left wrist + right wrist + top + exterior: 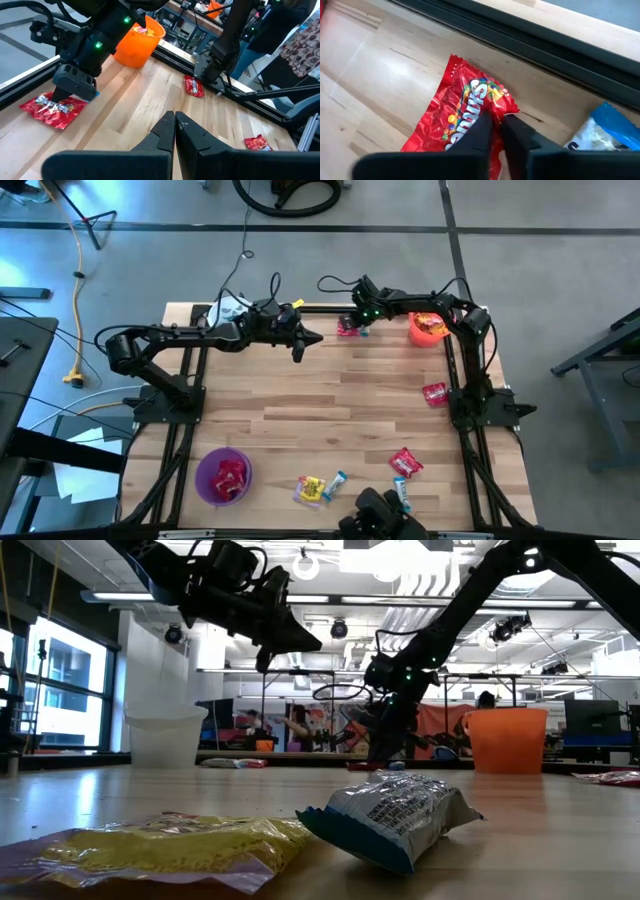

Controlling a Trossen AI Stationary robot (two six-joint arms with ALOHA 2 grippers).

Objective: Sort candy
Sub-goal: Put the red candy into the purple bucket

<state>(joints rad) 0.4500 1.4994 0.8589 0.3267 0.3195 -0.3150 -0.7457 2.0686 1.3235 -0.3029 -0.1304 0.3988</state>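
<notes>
A red candy pack (465,107) lies flat near the table's far edge (347,328), with a light-blue one (605,130) beside it. My right gripper (496,122) points down at the red pack, shut on its end; it also shows in the left wrist view (75,87). My left gripper (175,125) is shut and empty, hanging above the table left of that spot (300,342). More candy lies loose: red packs (434,392) (405,462), a yellow one (312,488) and blue ones (336,482). My right gripper pinches the red pack at its end nearest the blue pack (500,102), between the two fingertips (485,125). It comes slanting down from above. The pack lies flat on the wood.
An orange bucket (428,328) stands at the far right corner, a white bucket (230,308) at the far left and a purple bucket (222,476) with red candy near the front left. Black frame rails (520,40) run along the table's far edge.
</notes>
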